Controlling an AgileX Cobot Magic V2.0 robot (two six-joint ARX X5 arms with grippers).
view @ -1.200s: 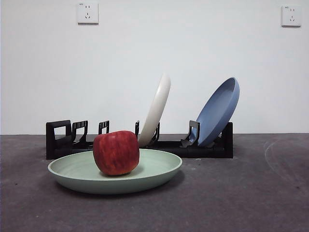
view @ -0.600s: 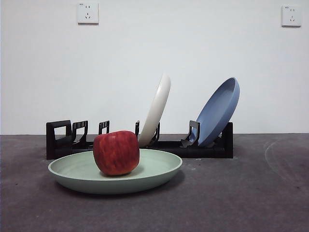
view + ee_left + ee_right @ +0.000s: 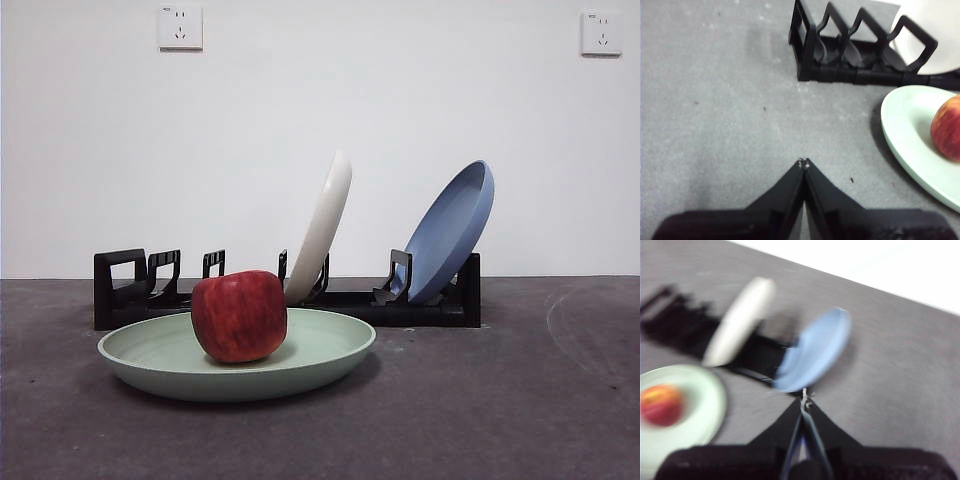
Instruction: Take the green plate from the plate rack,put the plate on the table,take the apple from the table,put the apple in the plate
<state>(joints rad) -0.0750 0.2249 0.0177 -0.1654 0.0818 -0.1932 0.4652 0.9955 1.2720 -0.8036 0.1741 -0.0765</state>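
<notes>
Front view, apple [image 3: 239, 315] upright-ish in green plate [image 3: 320, 352]

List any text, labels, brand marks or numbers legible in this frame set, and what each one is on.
None can be read.
Left wall socket: a small dark mark at its top, too small to read.
Right wall socket: the same kind of mark, too small to read.
Green plate, apple, cream-white plate, blue plate, plate rack: no print visible.

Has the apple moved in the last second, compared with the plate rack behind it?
No. The apple sits in the green plate at the same spot against the plate rack.
</notes>
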